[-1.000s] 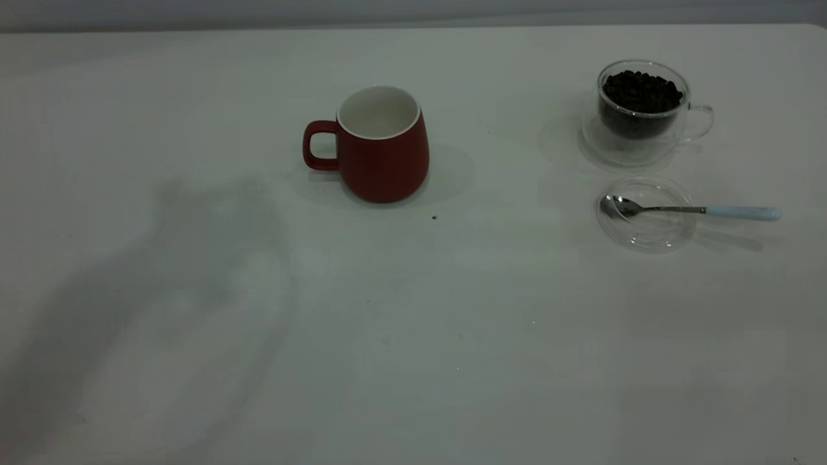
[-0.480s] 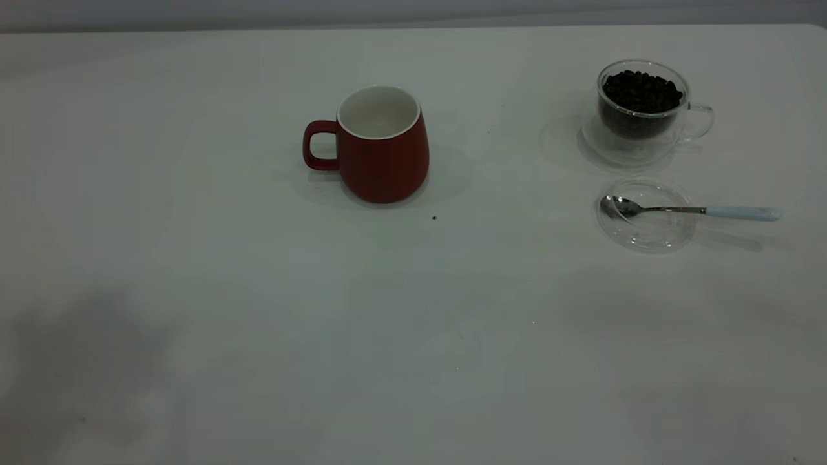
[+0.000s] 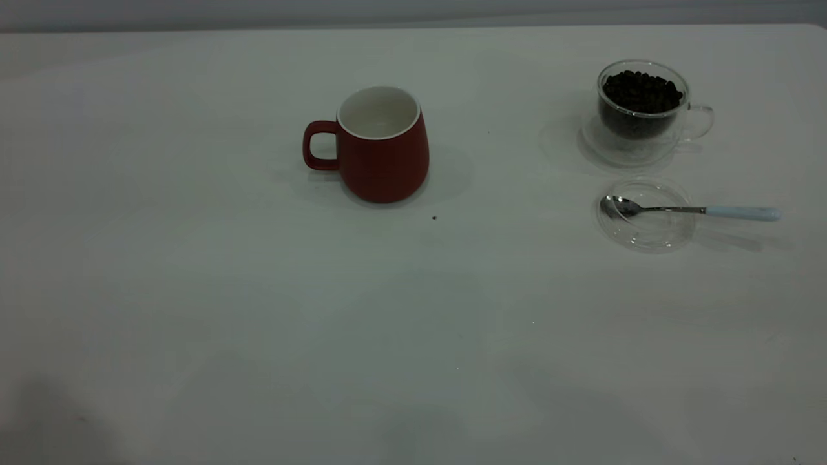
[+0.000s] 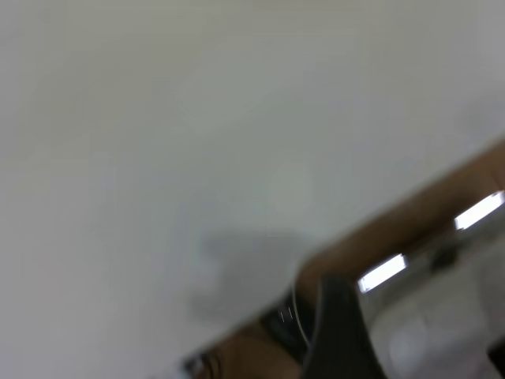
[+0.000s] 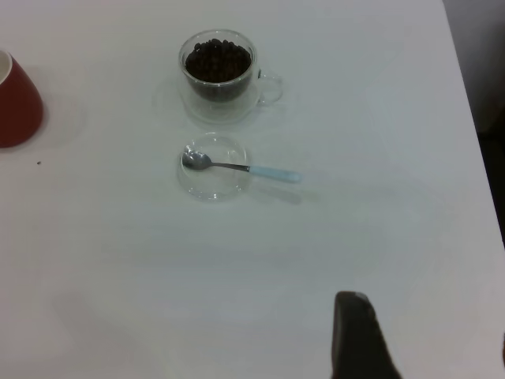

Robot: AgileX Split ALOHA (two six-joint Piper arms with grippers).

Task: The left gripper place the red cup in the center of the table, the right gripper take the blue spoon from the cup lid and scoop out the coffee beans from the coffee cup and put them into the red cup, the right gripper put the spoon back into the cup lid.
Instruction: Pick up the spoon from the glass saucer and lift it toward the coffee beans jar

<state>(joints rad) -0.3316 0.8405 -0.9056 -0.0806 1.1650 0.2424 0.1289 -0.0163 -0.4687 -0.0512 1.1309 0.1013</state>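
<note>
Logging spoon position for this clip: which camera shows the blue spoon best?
The exterior view: the blue spoon shows large, its bowl in the cup lid and its handle jutting past the rim. The right wrist view shows the whole spoon, only smaller. The left wrist view does not show it.

Right hand (image 5: 359, 335) matte black tapered wedge finger, left hand (image 4: 335, 332) dark finger, blurred
</note>
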